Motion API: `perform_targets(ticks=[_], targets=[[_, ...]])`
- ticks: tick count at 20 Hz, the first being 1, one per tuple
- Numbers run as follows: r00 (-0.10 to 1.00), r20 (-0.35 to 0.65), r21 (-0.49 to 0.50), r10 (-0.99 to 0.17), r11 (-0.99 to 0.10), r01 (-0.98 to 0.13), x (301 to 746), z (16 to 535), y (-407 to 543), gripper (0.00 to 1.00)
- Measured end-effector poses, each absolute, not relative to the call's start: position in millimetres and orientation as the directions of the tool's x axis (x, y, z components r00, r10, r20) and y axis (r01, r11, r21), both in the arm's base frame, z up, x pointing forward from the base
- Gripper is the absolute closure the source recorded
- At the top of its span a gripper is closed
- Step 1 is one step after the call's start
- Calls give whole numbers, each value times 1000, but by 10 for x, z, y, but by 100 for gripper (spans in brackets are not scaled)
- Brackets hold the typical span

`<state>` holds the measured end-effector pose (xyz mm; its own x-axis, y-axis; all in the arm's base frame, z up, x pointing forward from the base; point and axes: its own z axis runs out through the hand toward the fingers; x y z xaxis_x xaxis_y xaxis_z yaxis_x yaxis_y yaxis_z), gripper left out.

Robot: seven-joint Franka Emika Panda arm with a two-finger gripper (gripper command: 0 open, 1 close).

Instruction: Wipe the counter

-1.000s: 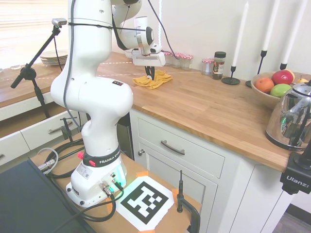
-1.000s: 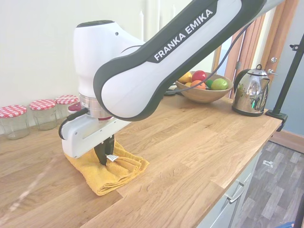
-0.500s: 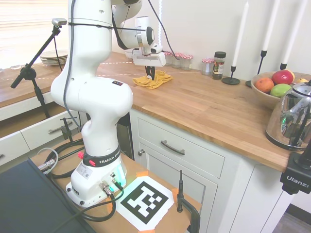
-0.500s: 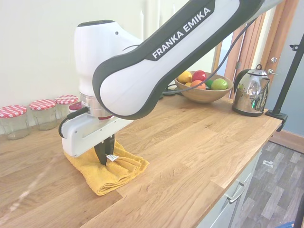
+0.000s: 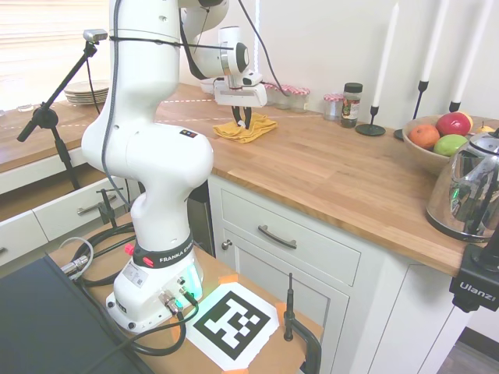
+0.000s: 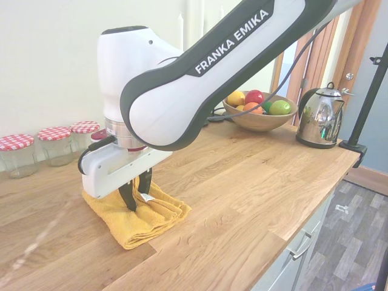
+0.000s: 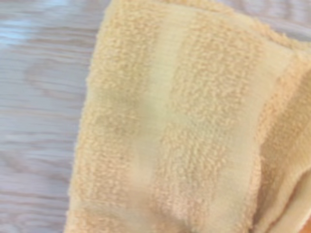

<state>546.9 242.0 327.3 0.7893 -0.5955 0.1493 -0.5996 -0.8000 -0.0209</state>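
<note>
The long, warm-brown butcher-block wooden counter is running over the white panelled cabinets, and the folded mustard-yellow terry cloth is lying flat on it toward the wall side, not far from the row of glass jars with red-checked lids. To wipe well, I am judging that I need steady downward pressure on the cloth and long strokes along the planks, keeping the cloth flat so it is not bunching or sliding out from under me (the folded edge nearest the counter front looks the likeliest to roll).

My white two-finger gripper is standing directly over the cloth, its dark fingers pointing down into the folds with a small white tag between them. The fingers are looking slightly parted and dug into the terry, though I cannot tell for sure whether they are pinching a fold. In the wrist view the cloth is filling most of the frame, with bare wood beside it.

The wooden fruit bowl and the shiny steel kettle are standing close together, at the far end.
</note>
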Motion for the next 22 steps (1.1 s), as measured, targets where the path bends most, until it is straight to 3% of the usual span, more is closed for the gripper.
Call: perform_targets(ticks=[22], targets=[[796, 179, -19, -578, -811, -584, 5457, 3318, 2376, 0]])
